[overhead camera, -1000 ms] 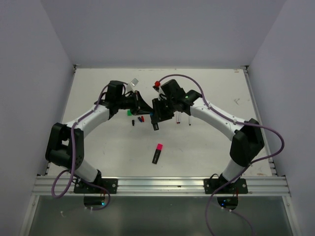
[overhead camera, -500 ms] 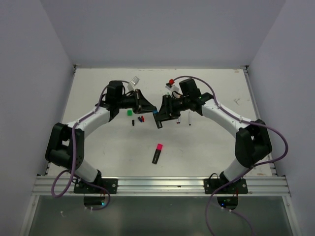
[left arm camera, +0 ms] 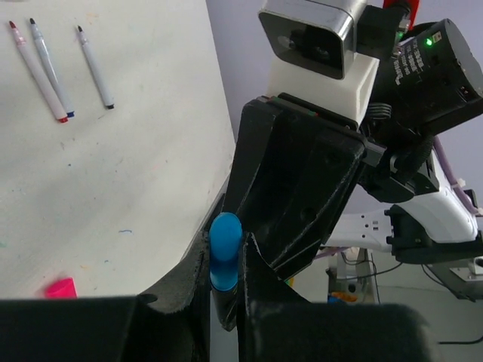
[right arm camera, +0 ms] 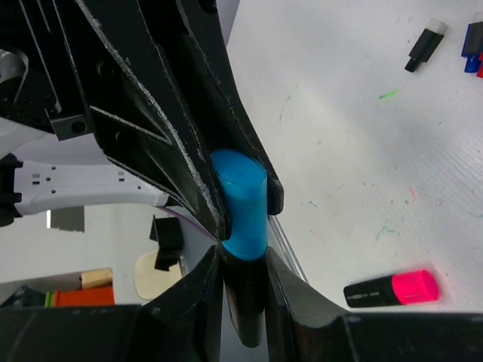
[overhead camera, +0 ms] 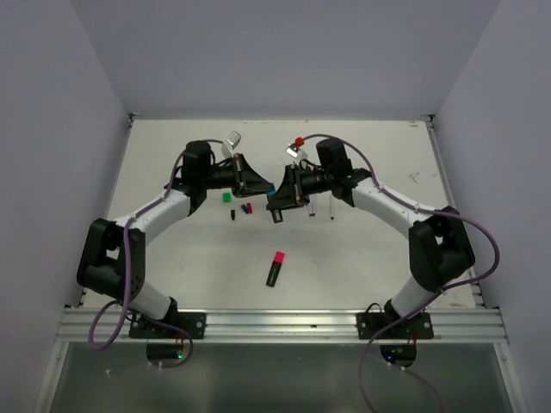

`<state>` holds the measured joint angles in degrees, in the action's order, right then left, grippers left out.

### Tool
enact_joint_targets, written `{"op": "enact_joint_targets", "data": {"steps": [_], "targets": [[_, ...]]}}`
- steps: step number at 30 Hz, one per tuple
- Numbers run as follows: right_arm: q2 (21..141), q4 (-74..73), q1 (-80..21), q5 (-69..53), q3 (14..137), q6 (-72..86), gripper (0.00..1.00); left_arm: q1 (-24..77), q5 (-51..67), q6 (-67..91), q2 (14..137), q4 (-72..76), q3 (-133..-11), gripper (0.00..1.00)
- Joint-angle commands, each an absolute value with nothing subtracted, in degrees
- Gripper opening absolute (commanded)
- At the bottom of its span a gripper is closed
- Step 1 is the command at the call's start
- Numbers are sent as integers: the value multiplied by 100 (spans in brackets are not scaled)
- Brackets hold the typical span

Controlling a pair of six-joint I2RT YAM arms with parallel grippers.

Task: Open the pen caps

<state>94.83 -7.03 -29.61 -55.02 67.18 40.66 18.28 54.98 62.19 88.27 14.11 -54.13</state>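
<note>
My right gripper (overhead camera: 277, 198) is shut on the black barrel (right arm camera: 247, 305) of a highlighter and holds it above the table. Its blue cap (right arm camera: 241, 202) sticks out past my right fingers. My left gripper (overhead camera: 265, 188) meets the right one tip to tip and is shut on that blue cap (left arm camera: 225, 249). A pink-capped black highlighter (overhead camera: 275, 268) lies on the table nearer the arm bases; it also shows in the right wrist view (right arm camera: 392, 288). Three thin white pens (left arm camera: 53, 72) lie uncapped further back.
A green cap (overhead camera: 226, 196), small red and blue caps (overhead camera: 246, 207) and a small black piece (overhead camera: 232, 215) lie under the left arm's wrist. The thin pens (overhead camera: 320, 208) lie under the right wrist. White walls enclose the table on three sides.
The two grippers are still close together above the table's middle. The left fingers still pinch the pen's blue cap. The right gripper still holds the barrel.
</note>
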Motion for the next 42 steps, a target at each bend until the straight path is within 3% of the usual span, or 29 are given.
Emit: {"op": "enact_joint_targets", "data": {"steps": [1,3,4,6,8,10,17,21,27,36,42], "targets": [[9510,-1103,-3023,-4945,6942,3574,0,1819,5214,6197,8622,1312,-5712,0],[9405,-2413,-3084,-3717,7381,3043,0,1819,4889,5549,8657,18,-6045,0],[9352,-3278,-3198,-2012,7766,2571,0,1819,4408,5294,8744,-652,-6525,0],[9430,-3952,-3828,-131,8224,2103,0,1819,4141,4940,8902,-1612,-6906,0],[9492,-4436,-4051,1022,8594,1864,0,1819,3815,4861,8991,-2028,-7311,0],[9457,-4447,-4096,1317,8622,1828,0,1819,3649,4895,9052,-2258,-7418,0],[9430,-4245,-3781,433,8315,2126,0,1767,3472,4625,9105,-2232,-7461,0],[9659,-4254,-2981,26,8261,2303,0,1696,2753,3720,9368,-3416,-7934,0],[10816,-4605,-2286,52,9394,2294,0,1652,408,2883,9676,-4491,-8350,0],[12436,-4641,-1811,79,10950,2083,0,1512,-649,2681,9738,-3885,-7638,0],[13130,-4676,-1688,26,11478,2092,0,1248,-564,2610,10089,-3630,-7348,0]]}}
